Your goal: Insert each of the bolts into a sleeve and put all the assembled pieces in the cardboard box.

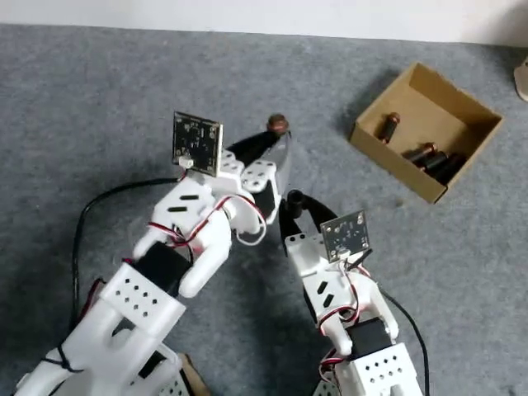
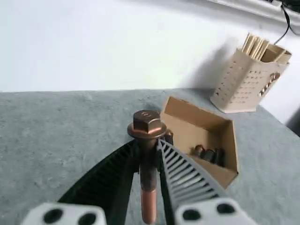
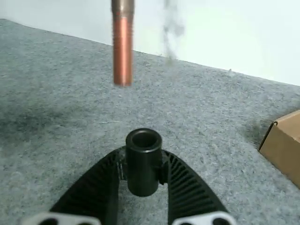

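My left gripper (image 2: 149, 152) is shut on a copper bolt (image 2: 148, 154), held upright just below its hex head (image 1: 278, 124) with the threaded shank pointing down. My right gripper (image 3: 142, 166) is shut on a black sleeve (image 3: 142, 159), open end up, seen from above as a dark ring (image 1: 294, 198). The bolt's shank (image 3: 123, 44) hangs above the sleeve and a little to one side, apart from it. The cardboard box (image 1: 426, 132) lies to the far right with several assembled pieces (image 1: 429, 157) inside.
Grey carpet covers the table. A perforated beige holder (image 2: 246, 77) with sticks stands behind the box by the white wall. Open carpet lies between the grippers and the box.
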Available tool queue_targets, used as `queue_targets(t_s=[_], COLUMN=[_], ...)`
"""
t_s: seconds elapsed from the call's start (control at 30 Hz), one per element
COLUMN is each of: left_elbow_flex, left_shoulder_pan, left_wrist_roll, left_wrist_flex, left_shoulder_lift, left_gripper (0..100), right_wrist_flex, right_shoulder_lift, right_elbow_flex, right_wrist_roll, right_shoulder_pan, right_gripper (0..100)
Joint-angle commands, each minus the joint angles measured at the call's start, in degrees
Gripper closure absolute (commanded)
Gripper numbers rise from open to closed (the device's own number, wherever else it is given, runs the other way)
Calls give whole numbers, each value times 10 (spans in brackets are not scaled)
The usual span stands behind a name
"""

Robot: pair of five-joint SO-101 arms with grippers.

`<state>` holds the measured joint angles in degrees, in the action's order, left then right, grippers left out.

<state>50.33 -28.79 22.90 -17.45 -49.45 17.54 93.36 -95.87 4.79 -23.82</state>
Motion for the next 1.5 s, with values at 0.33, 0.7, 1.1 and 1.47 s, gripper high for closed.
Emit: queue_targets(t_s=[0.33,0.7,1.1,1.47], left_elbow_flex=[34,81,115,199], left_shoulder_pan=[-49,-59,-59,-63], left_wrist_roll=[0,-58,-63,-135], left_wrist_flex=[0,91,104,230], left_shoulder_lift=[-23,-19,-19,-19], left_gripper=[995,995,995,995], right_wrist_flex=[-21,-19,-19,-18], right_shoulder_lift=[-3,-3,-3,-2], right_elbow_flex=[-51,-51,-51,-51], right_wrist_roll=[1,1,1,1], right_shoulder_pan=[-4,-4,-1,-1], right_gripper=[995,995,995,995])
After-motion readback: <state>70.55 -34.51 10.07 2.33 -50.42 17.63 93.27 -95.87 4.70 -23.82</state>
